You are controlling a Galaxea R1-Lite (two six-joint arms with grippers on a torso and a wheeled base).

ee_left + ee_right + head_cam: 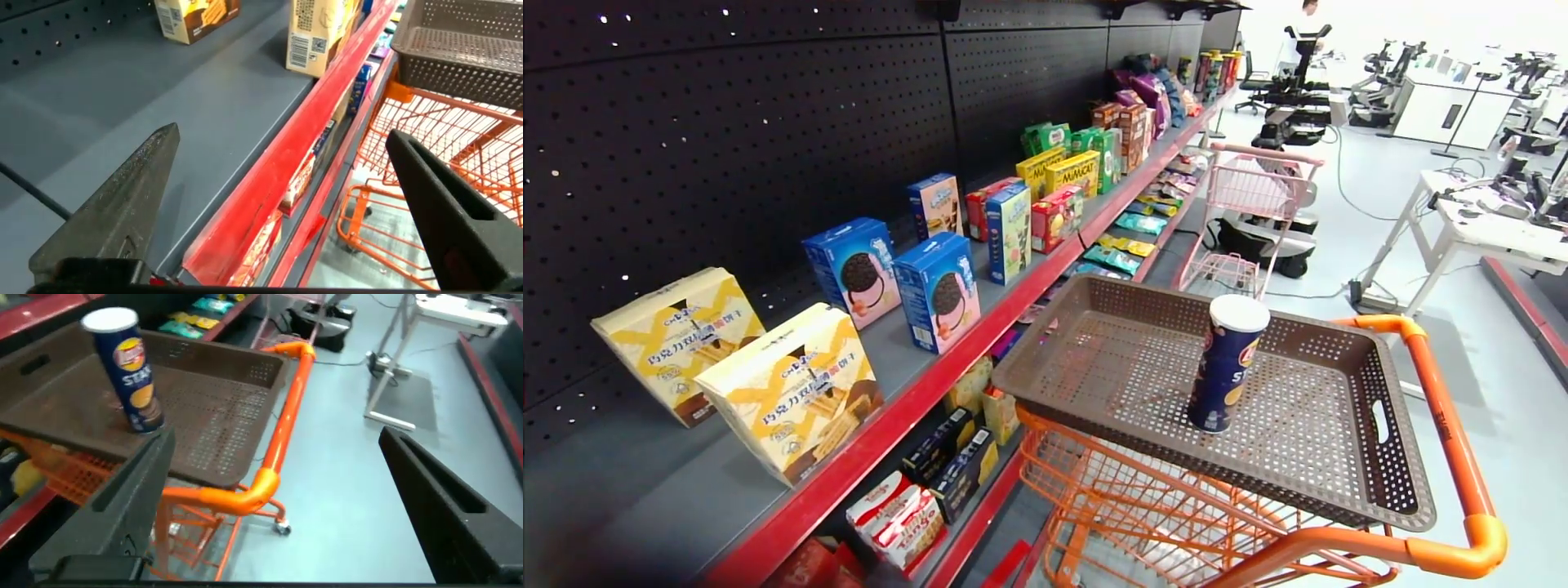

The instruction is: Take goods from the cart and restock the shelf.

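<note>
A blue chip can [1227, 363] with a white lid stands upright in the brown perforated tray [1405, 457] on top of the orange cart [1445, 425]. The grey shelf [645, 498] with a red front edge runs along the left and holds yellow wafer boxes [792, 392] and blue cookie boxes [938, 290]. My left gripper [278, 188] hangs open over the bare shelf board [163, 106] near its red edge, holding nothing. My right gripper [286, 490] is open and empty near the cart's orange handle [282, 433], a little apart from the can [127, 367] in the tray [212, 416].
More snack boxes line the shelf farther along [1062, 171], and packets fill the lower shelves [931, 482]. A pink cart [1258, 196] stands beyond the orange one. A white table [1478, 229] is at the right. Open floor lies right of the cart.
</note>
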